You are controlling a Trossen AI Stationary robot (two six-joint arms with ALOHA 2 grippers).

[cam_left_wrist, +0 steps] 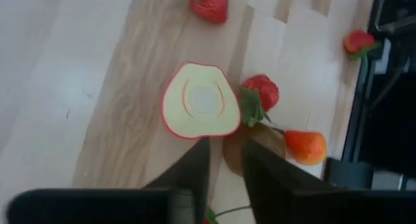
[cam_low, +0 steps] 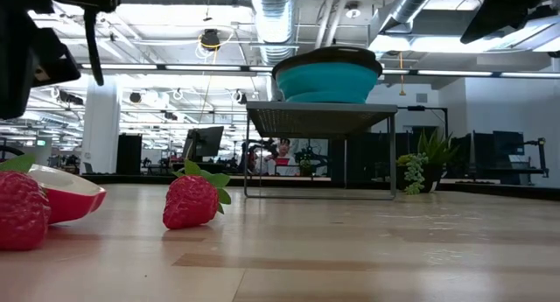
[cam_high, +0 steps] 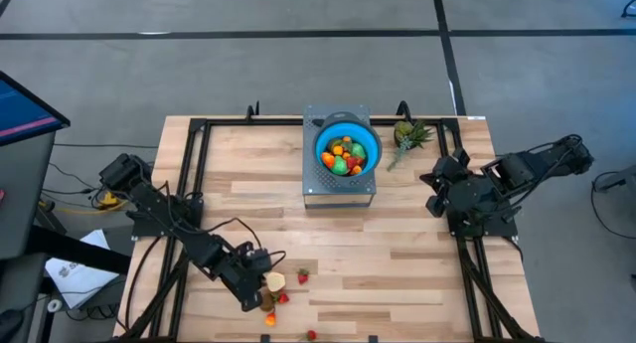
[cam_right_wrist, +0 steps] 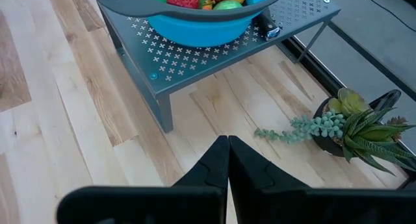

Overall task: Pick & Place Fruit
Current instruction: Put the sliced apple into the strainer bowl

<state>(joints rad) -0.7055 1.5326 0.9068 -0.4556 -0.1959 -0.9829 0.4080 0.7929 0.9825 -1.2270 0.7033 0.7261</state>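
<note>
Several small toy fruits lie loose at the table's near left: a pale yellow apple half [cam_left_wrist: 200,102] with its cut face up, strawberries [cam_left_wrist: 263,91] [cam_high: 302,276], a brown piece [cam_left_wrist: 255,141] and an orange one [cam_left_wrist: 305,146]. My left gripper [cam_left_wrist: 224,160] [cam_high: 260,286] slants down over them, open by a narrow gap. Its tips stand at the apple half's edge, and the brown piece shows in the gap. A blue bowl [cam_high: 348,149] holding more fruit sits on a grey perforated stand [cam_right_wrist: 195,62]. My right gripper [cam_right_wrist: 227,149] hangs shut above the table's right side. My left gripper comes slanting down from the table's left side. One fingertip [cam_left_wrist: 200,146] reaches the apple half's near rim [cam_left_wrist: 195,136], and the other finger [cam_left_wrist: 257,160] covers part of the brown piece. Whether either finger touches a fruit, I cannot tell.
A spiky green plant piece [cam_high: 409,136] with a trailing sprig [cam_right_wrist: 305,128] lies right of the stand. Black frame rails [cam_high: 194,174] run along the table's left, right and far sides. Bare wood lies between the stand and the loose fruit.
</note>
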